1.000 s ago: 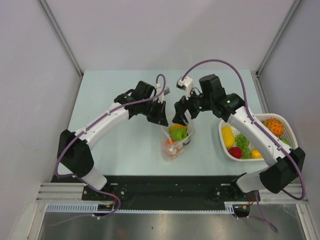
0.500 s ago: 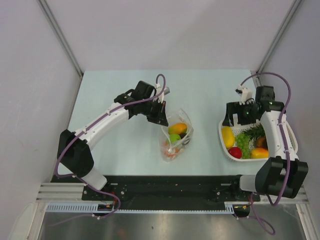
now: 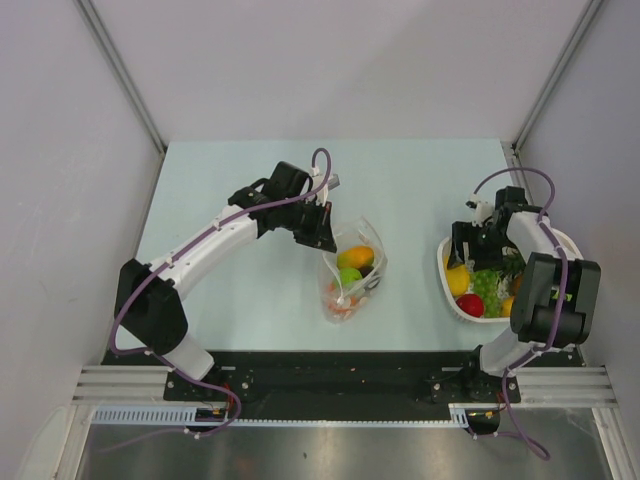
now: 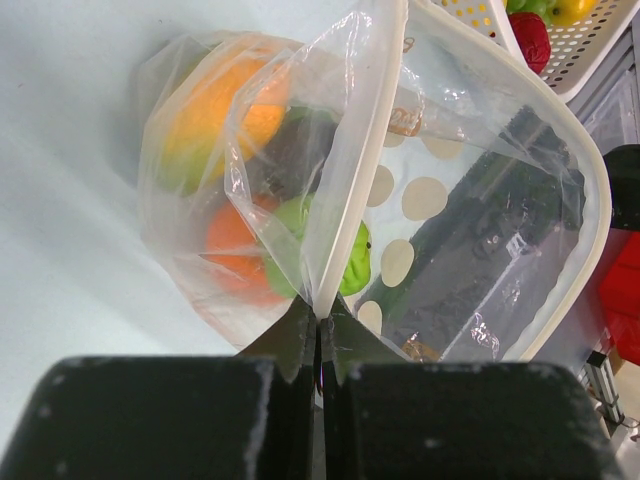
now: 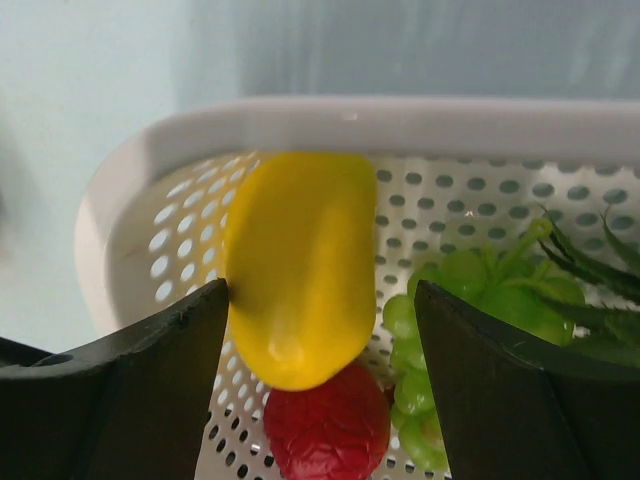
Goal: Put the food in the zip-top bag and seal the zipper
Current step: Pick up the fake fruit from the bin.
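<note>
The clear zip-top bag (image 3: 352,272) lies mid-table with its mouth held up and open. Inside it are an orange-yellow piece (image 4: 215,110), a green piece (image 4: 350,265) and an orange one (image 4: 235,250). My left gripper (image 4: 320,322) is shut on the bag's whitish zipper strip (image 4: 360,170), and in the top view it (image 3: 322,232) sits at the bag's far left corner. My right gripper (image 5: 320,330) is down in the white basket (image 5: 400,115), open, with one finger on each side of the yellow mango (image 5: 300,265). The left finger (image 5: 180,360) is against the mango.
Besides the mango, the basket (image 3: 446,292) at the right holds a red piece (image 5: 330,425), green grapes (image 5: 450,300) and other food. The right arm folds back over the basket. A wall post stands close behind the basket at the table's right edge.
My right arm has swung from the bag's mouth over to the basket and lowered around the mango, its jaws narrowing. The left gripper and the bag have stayed put.
</note>
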### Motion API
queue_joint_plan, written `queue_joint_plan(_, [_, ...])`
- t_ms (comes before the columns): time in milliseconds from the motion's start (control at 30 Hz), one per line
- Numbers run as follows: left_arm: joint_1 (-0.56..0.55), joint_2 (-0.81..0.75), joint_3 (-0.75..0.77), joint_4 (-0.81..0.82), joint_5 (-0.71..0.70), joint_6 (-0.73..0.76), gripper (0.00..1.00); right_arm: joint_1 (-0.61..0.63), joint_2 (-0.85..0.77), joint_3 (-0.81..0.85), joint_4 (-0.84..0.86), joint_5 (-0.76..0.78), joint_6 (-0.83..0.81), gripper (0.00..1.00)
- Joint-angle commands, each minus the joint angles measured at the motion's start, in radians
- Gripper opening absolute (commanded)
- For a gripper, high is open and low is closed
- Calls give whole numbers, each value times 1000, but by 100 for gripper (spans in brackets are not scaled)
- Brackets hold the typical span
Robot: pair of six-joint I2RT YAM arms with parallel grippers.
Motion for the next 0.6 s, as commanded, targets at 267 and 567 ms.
queue_joint_plan(267, [8,1,25,13,4,4,0,55,42,-21,88,3,61,68])
queue_joint_plan(567, [10,-1,16,17,22,-5,0,-48,-125,132,-38,-113,18,29])
